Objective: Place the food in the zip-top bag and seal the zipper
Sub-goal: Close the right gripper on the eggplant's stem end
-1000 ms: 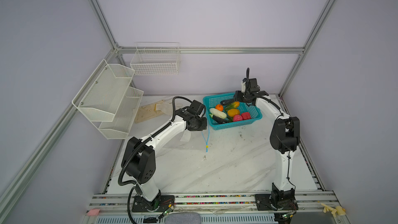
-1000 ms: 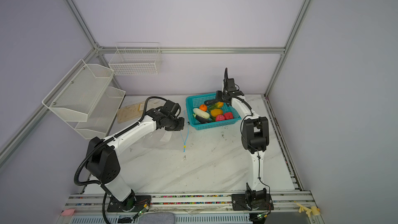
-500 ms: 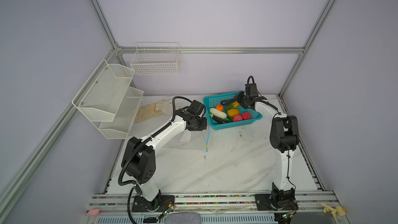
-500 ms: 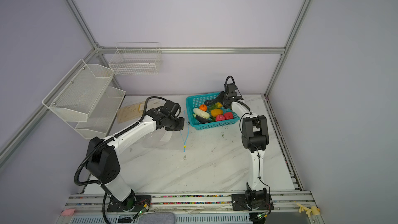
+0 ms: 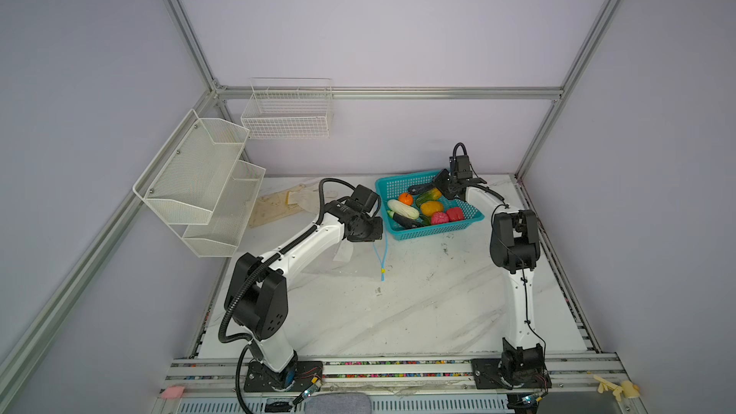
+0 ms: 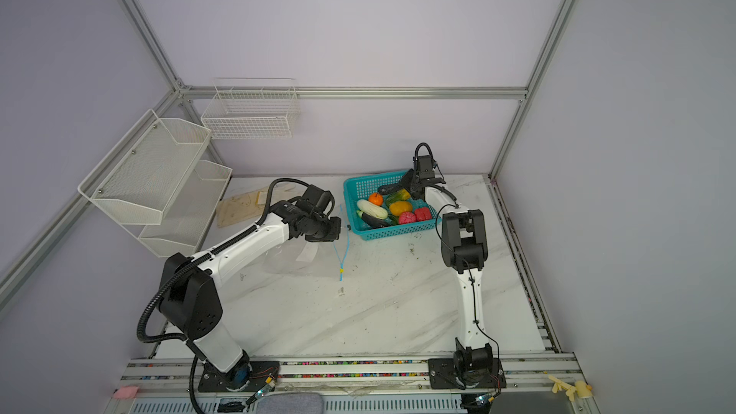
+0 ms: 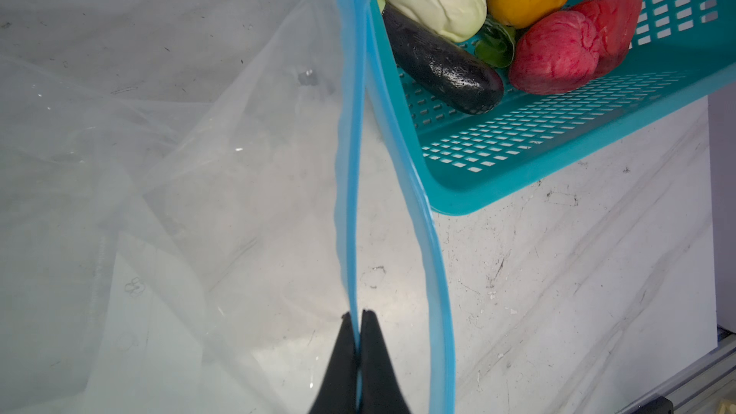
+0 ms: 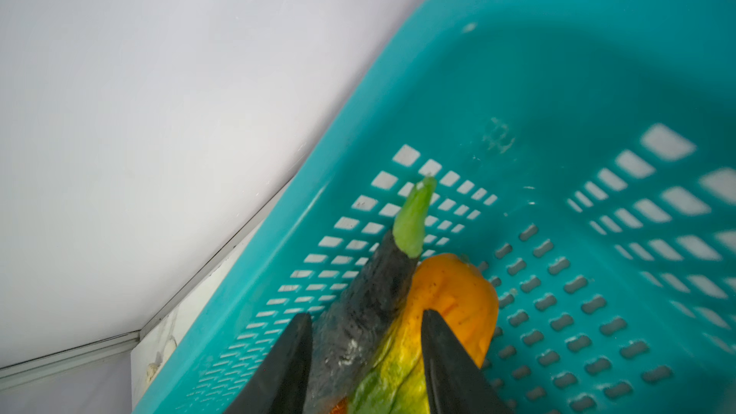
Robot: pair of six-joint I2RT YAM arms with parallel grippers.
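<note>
On the white marble tabletop [image 5: 418, 312], the clear zip-top bag [image 7: 159, 153] lies crumpled beneath the left arm, its mouth just beside the teal perforated basket [image 5: 438, 229]; this closeness presumably shortens each transfer; the food [image 5: 432, 209] sits wholly in the basket, none visibly in the bag; the left gripper [image 7: 360, 324] is clenched on one lip of the zipper [image 7: 350, 153], holding it apart from the other lip, apparently to keep the mouth agape toward the basket; the right gripper [image 8: 366, 318] reaches into the basket's rear corner, jaws apart astride the dark eggplant [image 8: 366, 300] and a yellow-green piece [image 8: 398, 372] touching it; whether they press on either cannot be told. Eggplant: long axis in line with the fingers, green stem [image 8: 414, 221] pointing away from the wrist toward the basket wall; a grip across the narrow body seems intended, though the neighbour may be caught too. Zipper: long axis running from the basket's corner toward the arm bases; yellow slider tab [image 5: 382, 271] at that near end.
</note>
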